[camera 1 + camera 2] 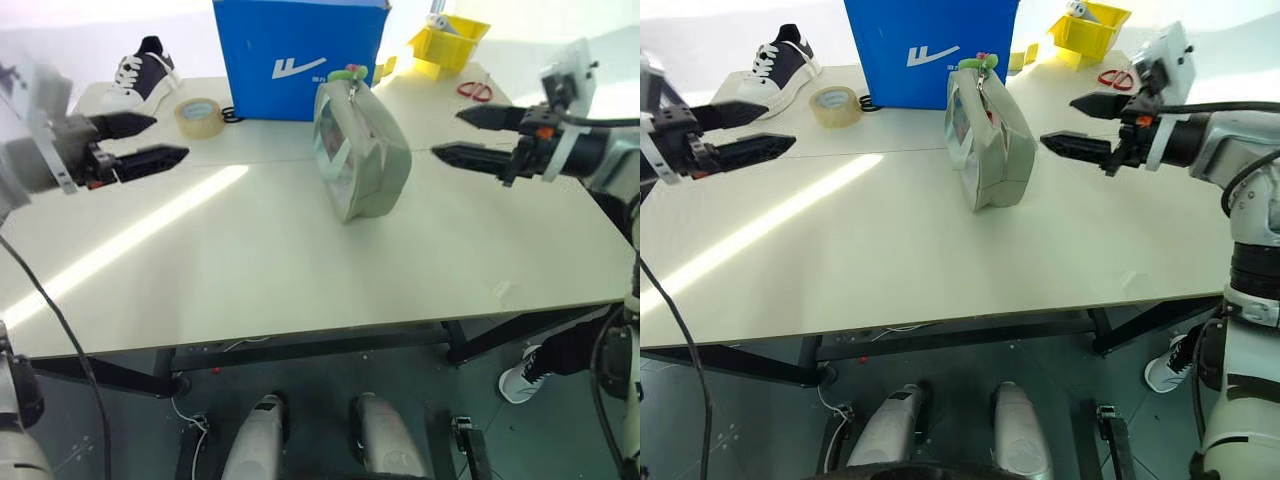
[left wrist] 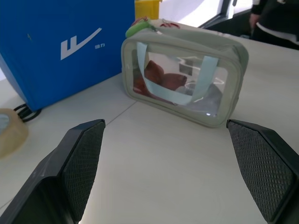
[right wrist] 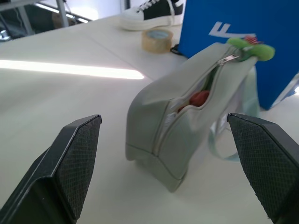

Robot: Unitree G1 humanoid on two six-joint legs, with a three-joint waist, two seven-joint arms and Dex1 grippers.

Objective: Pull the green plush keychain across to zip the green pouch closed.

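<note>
both jaws stand wide apart and hold nothing. left gripper hangs over the left side of the tabletop, pointing in toward the middle; right gripper hangs over the right side, pointing back at it, so the two face each other with the green pouch between them and well apart from both.

green pouch stands upright on its bottom near the middle of the tabletop, closer to the far edge, its clear window panel turned to the left gripper and reddish things showing inside. its top zipper gapes open along most of its length. green plush keychain sits at the far end of that zipper, next to the blue box, which stands just behind the pouch by the far edge.

a roll of tape lies left of the box, a black-and-white sneaker near the far left corner. a yellow bin and red scissors sit toward the far right corner.
</note>
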